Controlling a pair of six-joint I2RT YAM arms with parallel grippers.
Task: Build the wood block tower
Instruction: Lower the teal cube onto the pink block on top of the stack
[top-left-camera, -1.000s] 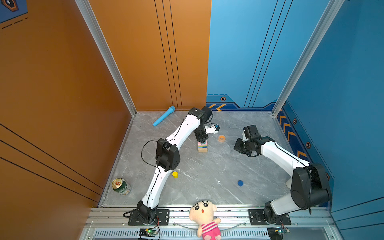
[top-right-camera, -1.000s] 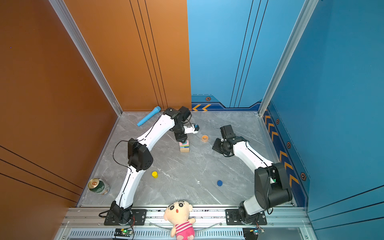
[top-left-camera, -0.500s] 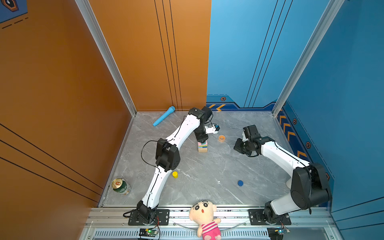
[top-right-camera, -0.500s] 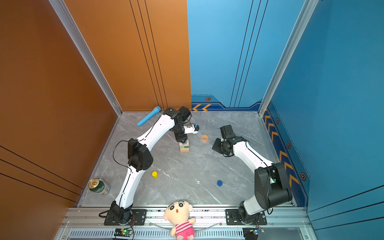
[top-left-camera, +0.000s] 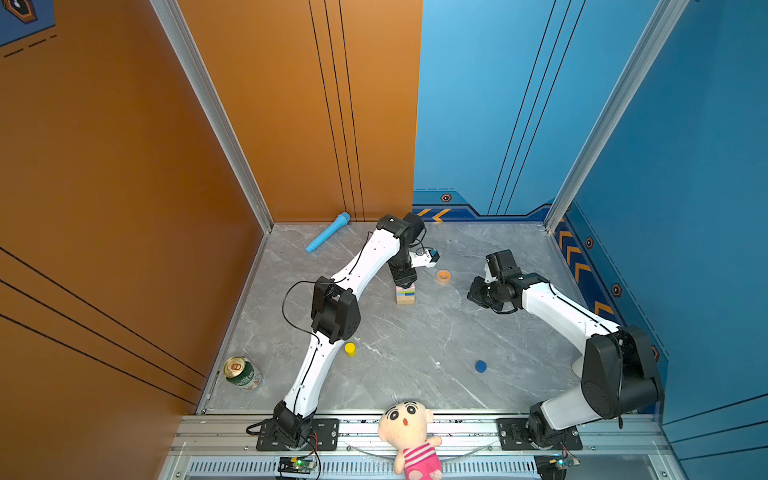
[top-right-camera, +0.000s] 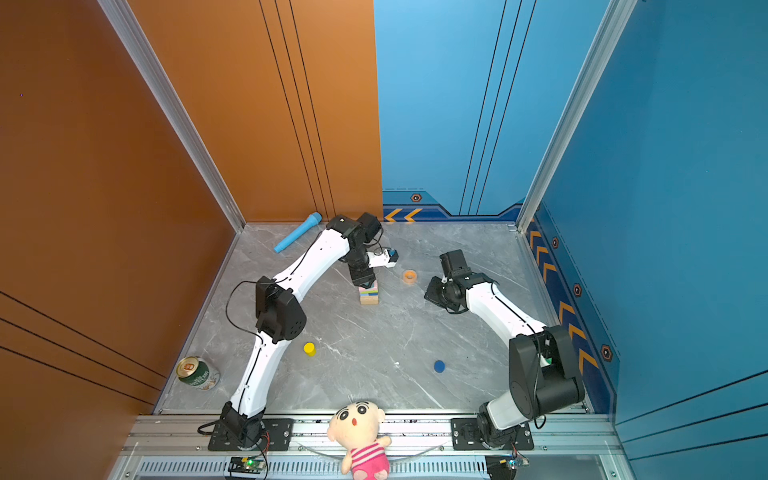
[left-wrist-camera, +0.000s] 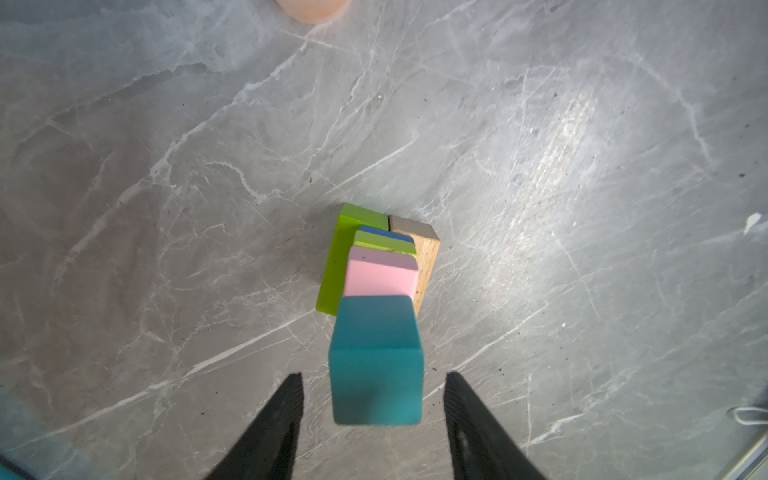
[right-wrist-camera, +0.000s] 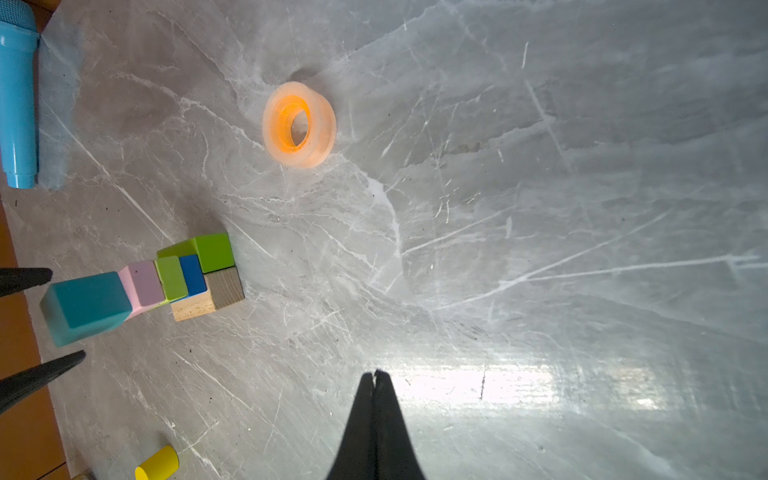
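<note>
The wood block tower (top-left-camera: 405, 295) (top-right-camera: 369, 296) stands mid-table. A tan brick (left-wrist-camera: 428, 259) and a lime green brick (left-wrist-camera: 332, 266) lie side by side at its base, with dark blue, lime green and pink blocks stacked above. A teal cube (left-wrist-camera: 376, 361) (right-wrist-camera: 85, 307) sits on top. My left gripper (left-wrist-camera: 374, 375) (top-left-camera: 405, 284) hangs over the tower, open, with a gap on each side of the teal cube. My right gripper (right-wrist-camera: 375, 372) (top-left-camera: 478, 291) is shut on nothing, low over the table to the right. A yellow cylinder (top-left-camera: 350, 349) and a dark blue cylinder (top-left-camera: 480, 366) lie loose nearer the front.
An orange tape ring (top-left-camera: 443, 276) (right-wrist-camera: 299, 124) lies between the tower and my right gripper. A light-blue toy microphone (top-left-camera: 328, 238) lies at the back left. A green can (top-left-camera: 243, 372) lies at the front left corner, and a plush doll (top-left-camera: 409, 436) sits on the front rail.
My left gripper's jaws have spread apart and let go of the teal cube, which stays on top of the tower. Neither arm has visibly shifted.
</note>
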